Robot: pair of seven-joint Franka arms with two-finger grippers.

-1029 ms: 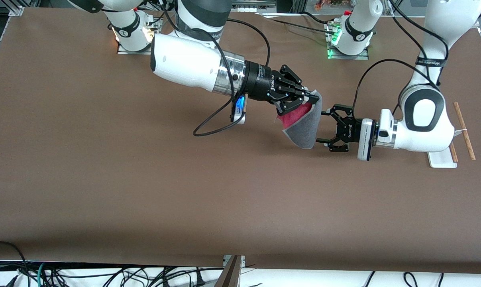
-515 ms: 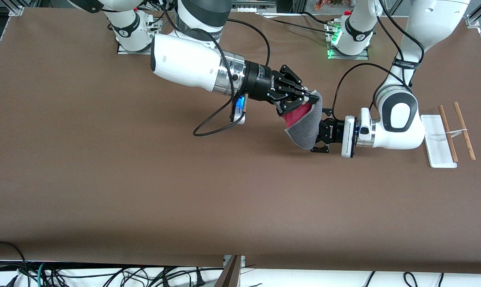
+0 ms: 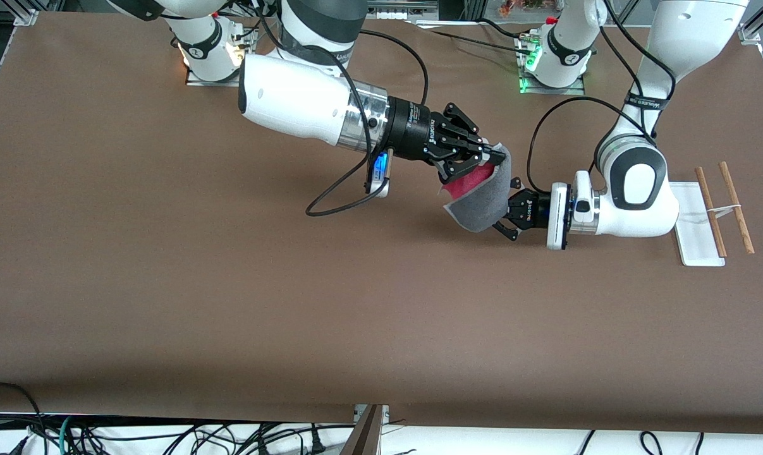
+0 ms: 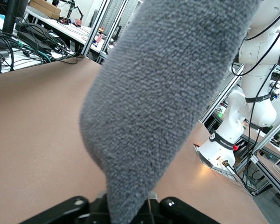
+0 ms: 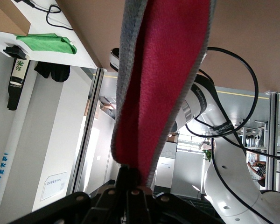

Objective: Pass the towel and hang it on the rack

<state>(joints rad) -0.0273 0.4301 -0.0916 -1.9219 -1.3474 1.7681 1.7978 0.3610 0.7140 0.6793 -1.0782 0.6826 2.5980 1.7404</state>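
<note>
The towel (image 3: 485,203) hangs in the air over the middle of the table, dark grey outside and red-pink inside. My right gripper (image 3: 494,153) is shut on its upper corner. My left gripper (image 3: 497,215) is shut on its lower part, its fingertips hidden by the cloth. In the left wrist view the grey towel (image 4: 163,107) narrows down into my left gripper (image 4: 128,206). In the right wrist view the red side of the towel (image 5: 163,84) rises from my right gripper (image 5: 130,181). The rack (image 3: 691,221) stands at the left arm's end of the table, with two wooden rods (image 3: 711,212).
A black cable (image 3: 330,202) loops down from the right wrist. The left arm's wrist (image 3: 634,196) hangs just beside the rack's white base. Both arm bases (image 3: 549,63) stand along the table's edge farthest from the front camera.
My left gripper moved a little further onto the towel and closed on its lower part. The towel's lower tip has bunched up. The right gripper has held still.
</note>
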